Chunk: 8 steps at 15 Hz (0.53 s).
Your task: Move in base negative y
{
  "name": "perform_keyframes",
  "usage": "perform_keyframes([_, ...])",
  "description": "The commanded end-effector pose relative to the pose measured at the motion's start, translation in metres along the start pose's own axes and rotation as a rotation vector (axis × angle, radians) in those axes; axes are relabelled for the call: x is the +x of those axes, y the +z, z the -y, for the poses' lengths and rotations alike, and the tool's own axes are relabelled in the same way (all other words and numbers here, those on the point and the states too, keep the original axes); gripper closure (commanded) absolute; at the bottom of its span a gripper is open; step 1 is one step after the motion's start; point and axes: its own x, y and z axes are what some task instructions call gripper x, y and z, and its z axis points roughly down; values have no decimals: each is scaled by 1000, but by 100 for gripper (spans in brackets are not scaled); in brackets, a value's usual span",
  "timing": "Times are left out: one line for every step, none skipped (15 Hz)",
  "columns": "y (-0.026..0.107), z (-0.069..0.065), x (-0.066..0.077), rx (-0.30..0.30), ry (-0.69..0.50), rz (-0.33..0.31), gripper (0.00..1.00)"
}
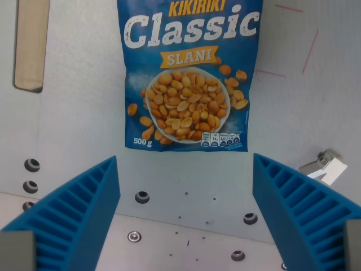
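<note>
A: Item 1?

B: Blue glossy foil bag of salted peanuts, printed "Classic", "SLANI", "500 g" (189,76). It lies flat on the pale grey tabletop (79,113), upper centre of the frame, its top edge cut off by the frame.

A: Handling?

B: Judged moderately heavy for a bag, soft-walled, contents loose and shifting, film likely slippery. Best taken across its width near the lower edge, where the film can bunch between the pads.

A: Item 2?

B: Tool (186,212), 2 blue ribbed fingers (76,212), at lower left and lower right of the frame. It stands wide, holding nothing, apart from the bag's lower edge.

A: Other entries?

B: Light wooden strip (29,48), upper left. Bolt holes across the lower frame. The task names only a sideways move, so no grasp appears required.
</note>
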Motion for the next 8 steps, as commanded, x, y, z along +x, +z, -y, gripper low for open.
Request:
perform_keyframes([-2,-5,-3,-1,0,-4,0])
perform_keyframes([-2,-10,-5,-1,0,-4,0])
perform_keyframes([-2,-15,-8,-1,0,-4,0])
perform_keyframes([-2,-20,-10,-1,0,-4,0])
perform_keyframes([-2,-25,-13,-1,0,-4,0])
perform_keyframes([-1,-30,-16,-1,0,-4,0])
perform_keyframes([-1,-35,-18,-1,0,-4,0])
perform_keyframes([-1,-40,-21,-1,0,-4,0])
